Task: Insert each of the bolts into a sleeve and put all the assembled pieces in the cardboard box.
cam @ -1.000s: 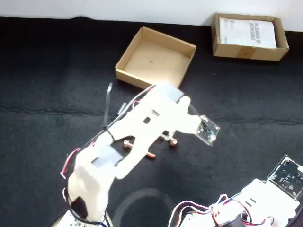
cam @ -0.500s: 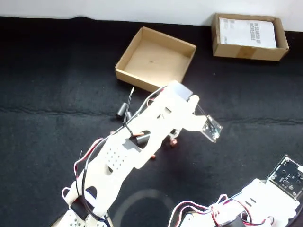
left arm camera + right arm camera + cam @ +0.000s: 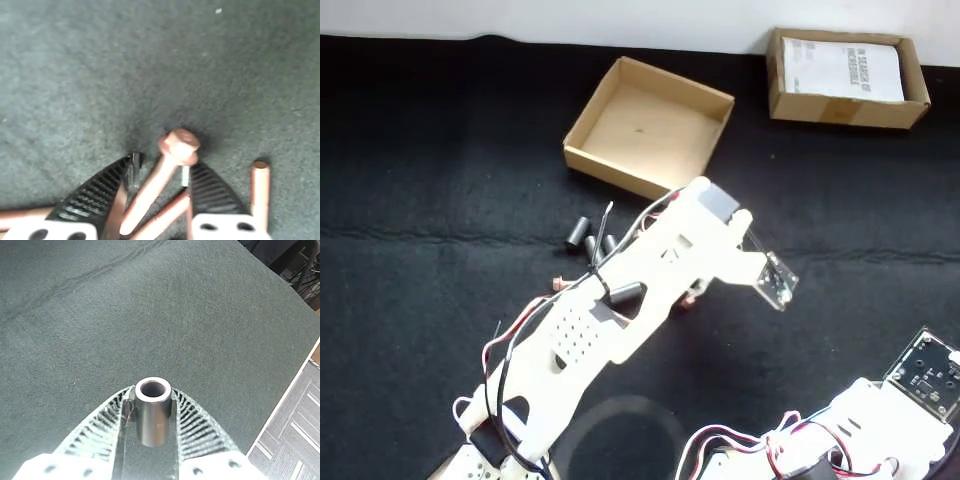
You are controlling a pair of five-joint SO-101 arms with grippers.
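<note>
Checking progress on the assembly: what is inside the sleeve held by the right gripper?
The sleeve, clamped in the right gripper, shows an open bore mouth with nothing in it. Deeper down, shadow hides the bore.

The words "IN SEARCH OF INCREDIBLE" can be read in the high view. The one printed thing is a white sheet [image 3: 842,68] lying in the smaller cardboard box [image 3: 847,110], which sits at about 1 o'clock on the tabletop [image 3: 420,150], to the 2 o'clock side of the open cardboard box [image 3: 620,172]. The sheet carries a few short rows of dark print toward its 3 o'clock side (a heading, by the look of it), and the letters are small but readable.
</note>
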